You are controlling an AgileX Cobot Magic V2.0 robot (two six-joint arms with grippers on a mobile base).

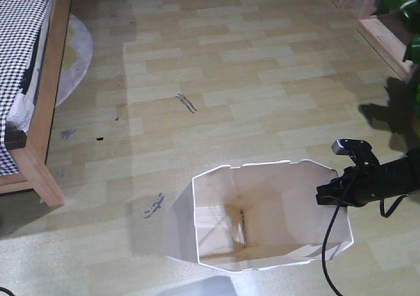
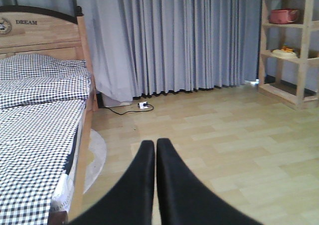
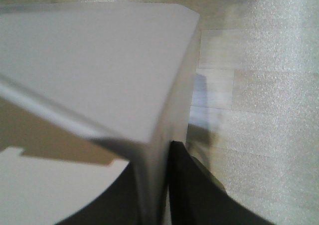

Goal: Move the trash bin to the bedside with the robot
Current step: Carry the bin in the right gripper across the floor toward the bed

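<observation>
Right pincer [image 1: 326, 193] grips the tall white plastic bin's [image 1: 275, 186] right rim; left pincer [image 2: 155, 146] closed, empty. Wooden-framed checked bed [image 1: 23, 28] lies well apart, far left: move undone.

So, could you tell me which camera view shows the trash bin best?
The exterior front-facing view: the whole trash bin shows, rim and inside. The right wrist view shows only a blurred stretch of its wall, close up; the left wrist view misses it.

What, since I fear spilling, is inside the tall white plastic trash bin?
The tall white plastic trash bin shows a flat white piece and a small dark item on its brownish-stained bottom; its near wall hides the front part.
</observation>
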